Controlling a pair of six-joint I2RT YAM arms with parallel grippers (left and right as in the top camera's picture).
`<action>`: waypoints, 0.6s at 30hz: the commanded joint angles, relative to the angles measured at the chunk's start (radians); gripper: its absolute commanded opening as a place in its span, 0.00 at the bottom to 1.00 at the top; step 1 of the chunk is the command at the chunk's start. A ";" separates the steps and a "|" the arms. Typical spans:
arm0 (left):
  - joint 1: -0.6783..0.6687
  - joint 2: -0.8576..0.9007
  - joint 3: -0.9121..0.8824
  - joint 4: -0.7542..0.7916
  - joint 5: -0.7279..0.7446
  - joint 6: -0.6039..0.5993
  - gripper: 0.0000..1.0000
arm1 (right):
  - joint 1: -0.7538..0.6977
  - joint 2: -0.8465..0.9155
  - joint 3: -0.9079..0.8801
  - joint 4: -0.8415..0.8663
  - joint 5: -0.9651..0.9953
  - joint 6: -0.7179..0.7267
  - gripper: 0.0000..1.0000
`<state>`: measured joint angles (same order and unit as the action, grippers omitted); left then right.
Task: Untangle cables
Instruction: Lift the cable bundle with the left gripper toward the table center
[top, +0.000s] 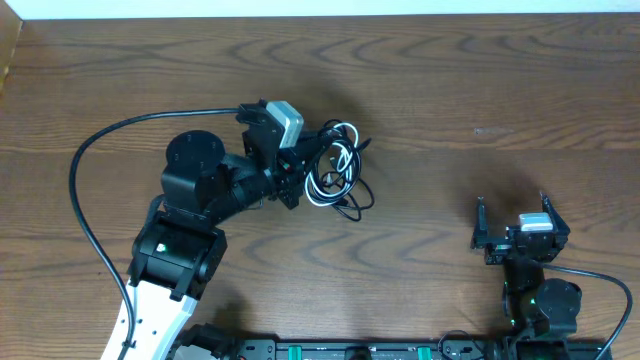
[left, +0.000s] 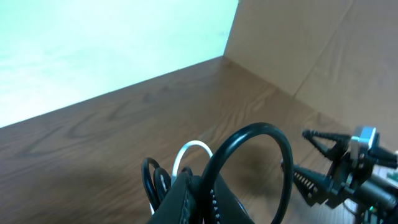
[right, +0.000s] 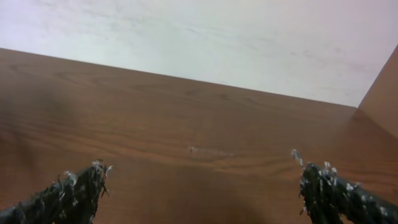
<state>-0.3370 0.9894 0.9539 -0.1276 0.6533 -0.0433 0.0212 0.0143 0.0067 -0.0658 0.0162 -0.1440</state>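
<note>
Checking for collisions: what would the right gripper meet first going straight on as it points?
The way looks free: the open right gripper faces only bare table, as far as shown; the cables lie leftward.

The table (top: 480, 90) is brown with dark wavy wood grain. At centre frame the cables (top: 332, 170) are black — a few loops white. At lower right the right gripper (top: 512, 215) is black; its fingers (right: 68, 190) are flecked pale grey.
</note>
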 joint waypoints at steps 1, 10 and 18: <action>-0.001 -0.009 0.030 0.042 0.016 -0.114 0.07 | 0.005 -0.008 -0.001 0.051 -0.024 0.022 0.99; -0.001 -0.008 0.030 0.070 -0.142 -0.354 0.07 | 0.005 -0.001 0.073 0.089 -0.270 0.309 0.99; -0.001 -0.002 0.030 0.070 -0.233 -0.504 0.07 | 0.005 0.177 0.364 -0.163 -0.366 0.309 0.99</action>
<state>-0.3370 0.9901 0.9539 -0.0704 0.4797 -0.4461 0.0212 0.1165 0.2634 -0.1963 -0.2756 0.1345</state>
